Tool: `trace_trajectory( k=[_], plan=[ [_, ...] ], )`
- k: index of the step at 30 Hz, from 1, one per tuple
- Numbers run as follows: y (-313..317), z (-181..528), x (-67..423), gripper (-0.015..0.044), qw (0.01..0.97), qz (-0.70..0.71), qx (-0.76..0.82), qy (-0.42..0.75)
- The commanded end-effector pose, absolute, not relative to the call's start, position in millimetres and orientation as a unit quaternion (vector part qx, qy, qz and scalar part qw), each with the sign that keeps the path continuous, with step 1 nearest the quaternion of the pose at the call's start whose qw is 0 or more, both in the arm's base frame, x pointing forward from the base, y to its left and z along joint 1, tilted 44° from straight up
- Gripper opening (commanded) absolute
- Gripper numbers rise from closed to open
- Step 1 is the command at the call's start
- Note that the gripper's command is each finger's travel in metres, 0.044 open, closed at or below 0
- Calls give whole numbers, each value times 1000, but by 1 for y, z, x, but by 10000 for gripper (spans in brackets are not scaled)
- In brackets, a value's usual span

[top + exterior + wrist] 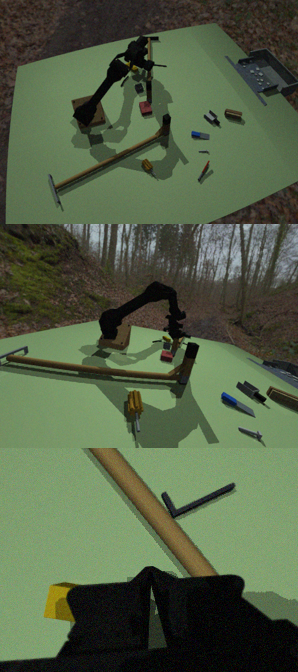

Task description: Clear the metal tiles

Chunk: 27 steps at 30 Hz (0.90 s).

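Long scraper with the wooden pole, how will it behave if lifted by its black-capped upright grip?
Probably stiff: its pole looks like straight wood. Likely to droop or swing, since the grip sits at one end, far from the blade. The crosswise blade should stop rolling.
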<state>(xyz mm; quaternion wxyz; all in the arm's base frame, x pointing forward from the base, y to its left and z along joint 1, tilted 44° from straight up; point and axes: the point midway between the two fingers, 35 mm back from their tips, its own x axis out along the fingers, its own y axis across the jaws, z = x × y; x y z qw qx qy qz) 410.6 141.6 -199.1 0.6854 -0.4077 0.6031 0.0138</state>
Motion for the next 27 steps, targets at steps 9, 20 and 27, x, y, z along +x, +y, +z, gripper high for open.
trace_trajectory(
  k=[9,20,27],
  plan=[
    [138,-196,423,0,685,13,-409,602],
    [135,-194,434,0,685,13,-409,602],
    [133,-193,441,0,685,13,-410,602]
  ],
)
